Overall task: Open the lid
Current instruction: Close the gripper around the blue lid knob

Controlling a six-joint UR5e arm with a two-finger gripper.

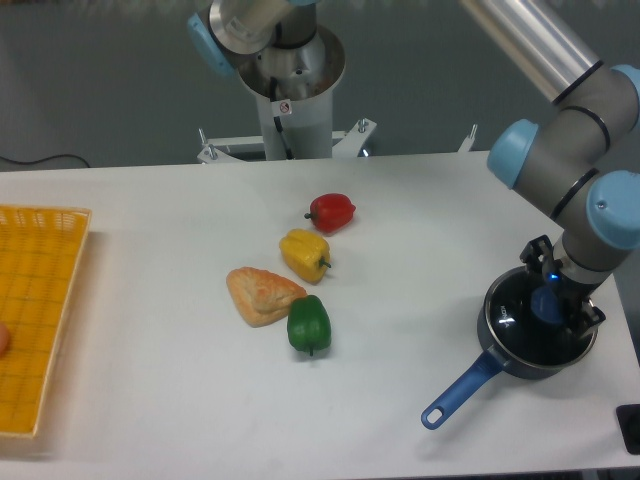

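Glass is covering the small dark blue saucepan [505,350] at the right end of the white table [180,400]: the lid [512,318] is sitting flat on the pan's rim, with its blue knob [546,303] showing at the centre, and nothing can be made out inside the pan through it. The gripper [552,300] is reaching down onto the lid from the right, its dark fingers sitting either side of the knob; whether they are actually clamping it cannot be told from this view. The pan's long blue handle [458,392] is pointing toward the near-left, its end sticking out above the table. At the far left edge a yellow basket [40,300] is resting on the table, holding something orange-pink [3,341] that is only just peeking into view. Mid-table, well apart from the pan, a red bell pepper [332,212], a yellow bell pepper [305,254], a green bell pepper [309,324] and a golden pastry [261,295] are lying loosely grouped, the pastry touching the green pepper
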